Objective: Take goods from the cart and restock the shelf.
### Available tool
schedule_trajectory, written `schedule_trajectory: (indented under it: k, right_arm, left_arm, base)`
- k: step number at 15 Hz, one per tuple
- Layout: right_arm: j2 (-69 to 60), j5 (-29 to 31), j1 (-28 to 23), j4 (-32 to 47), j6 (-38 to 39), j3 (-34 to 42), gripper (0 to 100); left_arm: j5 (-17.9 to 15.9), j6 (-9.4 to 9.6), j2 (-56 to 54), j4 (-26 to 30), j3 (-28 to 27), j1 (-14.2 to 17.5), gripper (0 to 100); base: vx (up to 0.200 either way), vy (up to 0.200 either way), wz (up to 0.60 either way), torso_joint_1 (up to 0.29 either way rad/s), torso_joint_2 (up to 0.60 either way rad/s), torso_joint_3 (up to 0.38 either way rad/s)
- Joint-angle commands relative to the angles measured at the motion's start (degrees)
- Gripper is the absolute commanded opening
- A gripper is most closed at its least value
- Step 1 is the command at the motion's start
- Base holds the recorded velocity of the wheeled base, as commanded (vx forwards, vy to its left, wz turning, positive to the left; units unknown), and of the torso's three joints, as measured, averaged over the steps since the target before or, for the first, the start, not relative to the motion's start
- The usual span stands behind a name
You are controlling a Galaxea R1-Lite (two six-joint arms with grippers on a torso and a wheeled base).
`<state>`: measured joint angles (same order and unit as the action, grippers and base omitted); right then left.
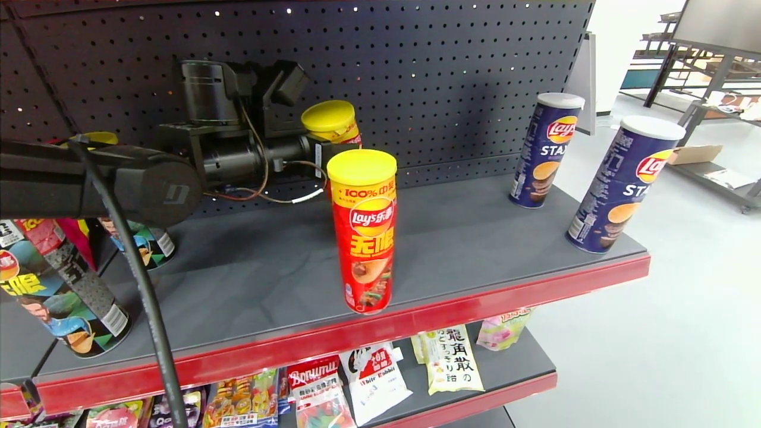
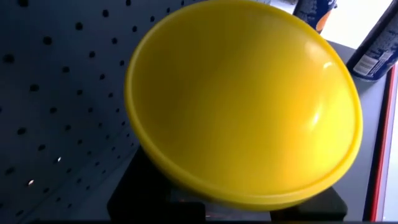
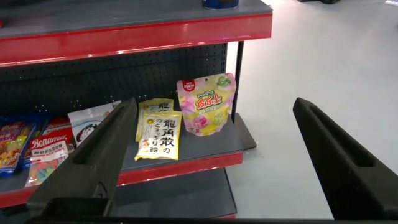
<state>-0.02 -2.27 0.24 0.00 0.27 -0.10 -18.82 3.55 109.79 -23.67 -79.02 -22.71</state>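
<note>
Shop: snack-stocked pegboard shelf (image 1: 475, 249)

The left claw (image 1: 321, 159) is mostly covered by its own wrist and the front red can (image 1: 364, 232), but it is holding the rear can. The rear can (image 1: 333, 120) at that claw shows little beyond its yellow lid (image 2: 249, 106), which up close is a blur hiding the body beneath. Past this claw, a blue can (image 2: 314, 9) and a second blue can (image 2: 376, 43) are cut off by the picture's edge. Behind the left arm, a patterned can (image 1: 145, 242) is largely hidden. Beyond the right claw (image 3: 214, 109), a can bottom (image 3: 219, 3) on the upper shelf (image 3: 137, 31) is cut off, and the snack packets (image 3: 18, 140) farthest along run out of frame
</note>
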Motion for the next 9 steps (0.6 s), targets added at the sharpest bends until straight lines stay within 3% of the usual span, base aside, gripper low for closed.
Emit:
schedule_trajectory:
  k: [1, 7, 9]
  right_arm:
    - [0.0, 0.1, 0.0, 0.0, 0.0, 0.0, 100]
    - [0.0, 0.0, 0.0, 0.0, 0.0, 0.0, 100]
    - [0.0, 0.1, 0.0, 0.0, 0.0, 0.0, 100]
  left_arm:
    - [0.0, -0.03, 0.6, 0.4, -0.6, -0.1, 0]
    - [0.0, 0.23, 0.7, 0.6, -0.5, -0.1, 0]
    - [0.0, 0.41, -0.5, 2.9, -0.6, -0.1, 0]
  base:
    - [0.0, 0.0, 0.0, 0.0, 0.0, 0.0]
    - [0.0, 0.0, 0.0, 0.0, 0.0, 0.0]
    - [0.0, 0.0, 0.0, 0.0, 0.0, 0.0]
